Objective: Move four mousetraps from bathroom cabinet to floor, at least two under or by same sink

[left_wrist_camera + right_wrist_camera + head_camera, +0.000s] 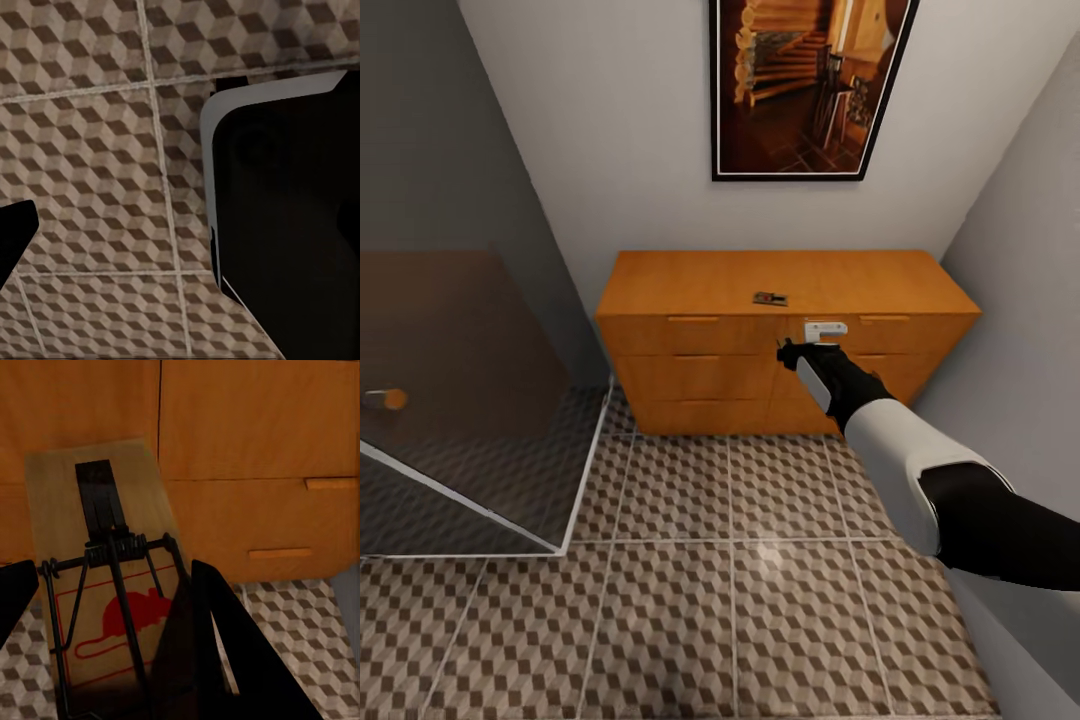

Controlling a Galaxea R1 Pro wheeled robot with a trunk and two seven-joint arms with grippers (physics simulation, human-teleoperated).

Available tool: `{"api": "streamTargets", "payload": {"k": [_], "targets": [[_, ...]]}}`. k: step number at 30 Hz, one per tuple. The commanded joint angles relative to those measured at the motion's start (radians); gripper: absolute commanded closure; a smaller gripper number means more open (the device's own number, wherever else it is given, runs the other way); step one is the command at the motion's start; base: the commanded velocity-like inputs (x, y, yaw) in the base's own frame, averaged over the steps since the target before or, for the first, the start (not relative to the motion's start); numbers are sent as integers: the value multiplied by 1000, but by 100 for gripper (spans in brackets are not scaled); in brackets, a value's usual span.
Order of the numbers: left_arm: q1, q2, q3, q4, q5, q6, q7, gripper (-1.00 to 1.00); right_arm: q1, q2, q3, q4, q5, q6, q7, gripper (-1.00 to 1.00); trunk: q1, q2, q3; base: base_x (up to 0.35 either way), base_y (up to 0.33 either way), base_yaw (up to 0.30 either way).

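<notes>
The right tool [112,660] gripped a mousetrap [105,585] before the cabinet [700,370]; held only by its edge, it could slip and drop early.

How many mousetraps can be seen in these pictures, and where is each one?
2. One mousetrap lies on the flat top of the cabinet. The other mousetrap is held in the right gripper in front of the drawer fronts. Others may be hidden from view.
</notes>
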Motion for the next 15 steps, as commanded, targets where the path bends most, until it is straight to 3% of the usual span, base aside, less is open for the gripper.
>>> {"api": "streamTargets", "payload": {"k": [1,6,15], "targets": [[-1,-1,-9,4,6,-6,1,-100,-1,-1,8,5,-12,4,-9,100,0,-2,-2,-269,0,0],[-1,-1,-9,2,6,-6,1,-100,-1,-1,9,69,-12,-32,-8,100,0,-2,-2,-106,0,0],[-1,-2,-9,2,5,-8,1,-100,0,2,9,282,-13,-229,-2,100,0,-2,-2,-12,0,0]]}}
